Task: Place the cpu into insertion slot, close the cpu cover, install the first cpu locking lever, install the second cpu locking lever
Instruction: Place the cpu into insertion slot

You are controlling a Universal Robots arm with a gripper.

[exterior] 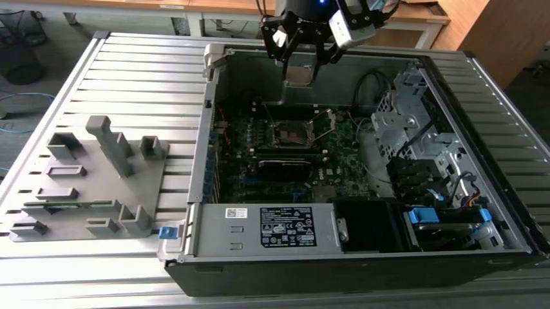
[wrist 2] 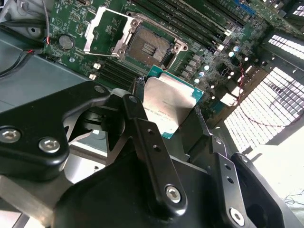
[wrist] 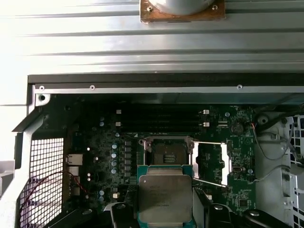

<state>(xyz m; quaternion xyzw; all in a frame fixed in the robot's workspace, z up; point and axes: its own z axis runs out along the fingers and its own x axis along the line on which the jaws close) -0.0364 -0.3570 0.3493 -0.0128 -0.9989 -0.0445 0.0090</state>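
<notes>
My gripper hangs above the far side of the open computer case, shut on the cpu, a flat silver square with a green edge. In both wrist views the cpu sits between the black fingers, above the board. The insertion slot lies open below, dark centre showing, some way from the chip. The cpu cover is swung open beside the socket, a silvery frame tilted up.
The case's metal walls ring the board. Black memory slots run beside the socket. A drive cage and cables fill the exterior view's right, a power supply the near side. A grey fixture stands on the slatted table.
</notes>
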